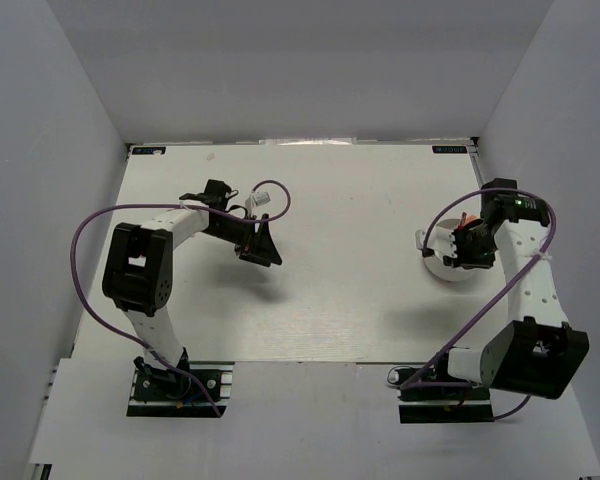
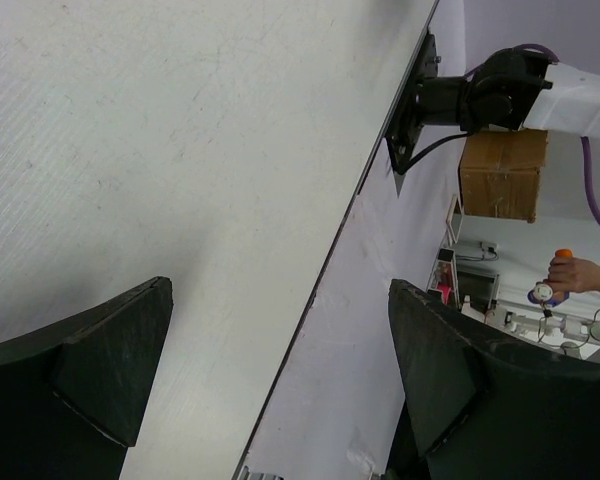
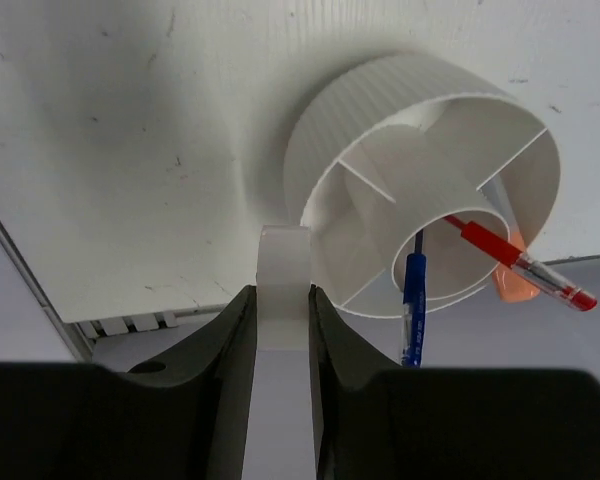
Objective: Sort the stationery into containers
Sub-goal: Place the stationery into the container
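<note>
The round white divided container (image 3: 352,112) stands at the table's right side, and shows in the top view (image 1: 448,268). In its inner ring stand a slim blue pen (image 3: 412,310) and a slim red pen (image 3: 520,262), with an orange marker cap (image 3: 517,287) behind them. My right gripper (image 3: 283,300) is shut on the white tape ring (image 3: 283,270), held on edge just beside the container's outer wall. It hangs over the container in the top view (image 1: 467,250). My left gripper (image 2: 280,290) is open and empty above bare table left of centre (image 1: 262,248). The eraser and light-blue piece are not visible.
The table's near edge (image 2: 350,215) runs diagonally through the left wrist view, with the right arm's base (image 2: 430,95) and a cardboard box (image 2: 502,175) beyond it. Purple cables (image 1: 100,225) loop beside both arms. Grey walls enclose the table on three sides.
</note>
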Controlling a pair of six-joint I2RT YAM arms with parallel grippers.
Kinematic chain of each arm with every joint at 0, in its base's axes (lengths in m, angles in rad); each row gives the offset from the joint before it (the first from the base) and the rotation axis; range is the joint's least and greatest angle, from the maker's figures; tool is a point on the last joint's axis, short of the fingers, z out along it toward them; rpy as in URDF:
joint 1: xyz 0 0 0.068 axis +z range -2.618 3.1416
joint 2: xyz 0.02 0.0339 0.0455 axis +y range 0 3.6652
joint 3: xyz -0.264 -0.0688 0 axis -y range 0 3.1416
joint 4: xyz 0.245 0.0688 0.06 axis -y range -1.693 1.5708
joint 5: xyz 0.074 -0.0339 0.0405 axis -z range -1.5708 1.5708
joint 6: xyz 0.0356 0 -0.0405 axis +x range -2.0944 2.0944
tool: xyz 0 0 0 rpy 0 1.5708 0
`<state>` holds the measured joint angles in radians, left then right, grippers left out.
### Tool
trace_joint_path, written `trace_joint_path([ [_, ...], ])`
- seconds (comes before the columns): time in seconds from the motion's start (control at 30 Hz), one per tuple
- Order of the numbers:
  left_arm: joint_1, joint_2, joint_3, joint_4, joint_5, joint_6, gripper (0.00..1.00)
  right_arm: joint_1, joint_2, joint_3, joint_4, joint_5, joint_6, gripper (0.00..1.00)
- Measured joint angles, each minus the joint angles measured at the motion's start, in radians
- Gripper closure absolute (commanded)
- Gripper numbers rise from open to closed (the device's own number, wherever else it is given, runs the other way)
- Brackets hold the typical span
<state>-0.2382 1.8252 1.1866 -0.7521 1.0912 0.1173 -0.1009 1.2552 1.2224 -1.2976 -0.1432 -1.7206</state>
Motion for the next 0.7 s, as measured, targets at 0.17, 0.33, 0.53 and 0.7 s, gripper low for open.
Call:
trace_joint_path([
  [0.17, 0.0, 0.0, 0.0, 0.0, 0.0, 0.01, 0.02, -0.093, 0.025, 0.0, 0.01, 0.002, -0.112, 1.0],
  [0.33, 0.0, 0.0, 0.0, 0.001, 0.001, 0.016, 0.02, -0.129, 0.029, 0.001, 0.01, -0.018, -0.185, 1.0],
  [0.53, 0.0, 0.002, 0.0, 0.001, 0.002, 0.017, 0.02, -0.153, 0.051, 0.008, 0.017, -0.038, -0.226, 0.99],
  [0.7, 0.0, 0.006, 0.0, 0.001, 0.002, 0.018, 0.02, -0.153, 0.06, 0.008, 0.027, -0.053, -0.235, 0.97],
])
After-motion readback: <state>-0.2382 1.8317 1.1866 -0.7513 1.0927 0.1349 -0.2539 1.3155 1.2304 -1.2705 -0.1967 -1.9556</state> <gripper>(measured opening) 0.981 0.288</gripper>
